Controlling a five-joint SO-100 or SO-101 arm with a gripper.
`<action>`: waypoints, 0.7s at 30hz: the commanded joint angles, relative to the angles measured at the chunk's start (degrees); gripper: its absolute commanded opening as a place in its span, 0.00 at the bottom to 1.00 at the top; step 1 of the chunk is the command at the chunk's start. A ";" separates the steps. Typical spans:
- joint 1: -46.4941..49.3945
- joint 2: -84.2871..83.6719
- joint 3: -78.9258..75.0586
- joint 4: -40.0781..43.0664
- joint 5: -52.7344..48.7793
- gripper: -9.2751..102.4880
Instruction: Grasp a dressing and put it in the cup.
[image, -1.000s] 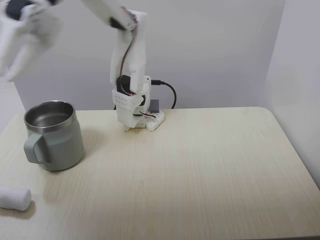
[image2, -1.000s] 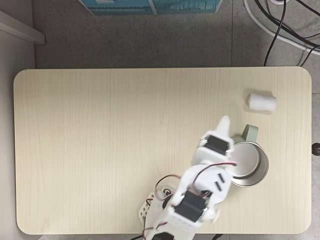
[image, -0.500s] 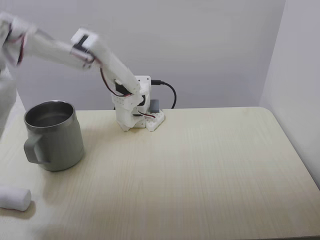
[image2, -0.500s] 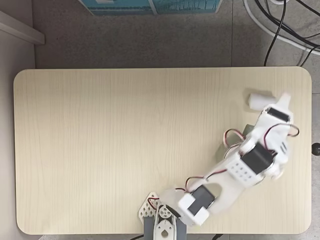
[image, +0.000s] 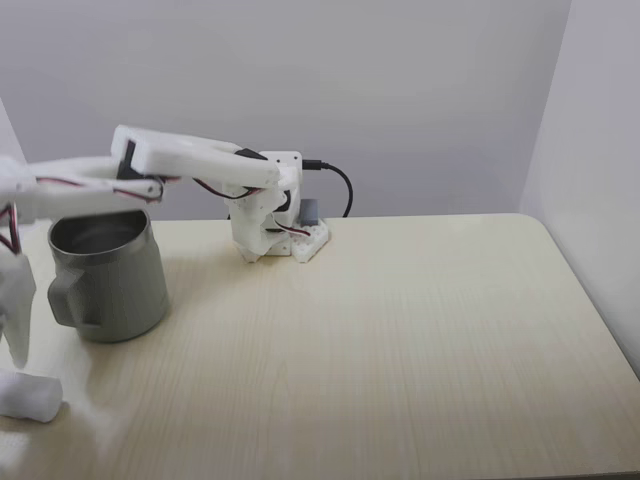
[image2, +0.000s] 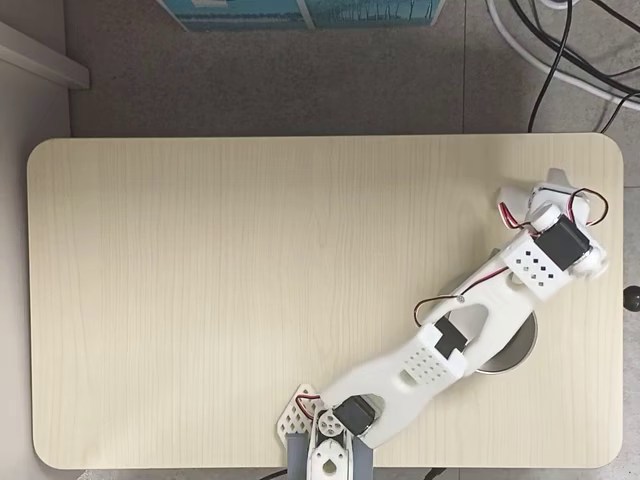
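Note:
The dressing (image: 32, 399), a small white soft roll, lies on the table near the front left corner in a fixed view. From above, the dressing (image2: 511, 199) is half covered by my white gripper (image2: 542, 193). The gripper (image: 17, 352) hangs at the picture's left edge, with its tip just above the roll. Whether the jaws stand apart is hidden by glare and the frame edge. The sage-green cup (image: 105, 271) with a steel rim stands upright behind the roll. From above, the cup (image2: 509, 357) is mostly under my outstretched arm.
The arm's base (image: 272, 228) stands at the table's back edge with a black cable (image: 338, 180) behind it. The pale wooden table (image: 400, 330) stretches wide to the right. From above, cables (image2: 560, 50) and a blue box (image2: 300, 12) lie on the floor beyond the table.
The arm has swung from above the cup out over the dressing and dropped low. The gripper now sits right at the roll. Cup and dressing have not moved.

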 joint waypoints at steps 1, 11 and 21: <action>-0.97 2.11 5.19 2.20 -0.62 0.33; -1.93 4.66 7.56 2.20 -0.70 0.31; -2.37 4.75 7.12 2.37 0.44 0.11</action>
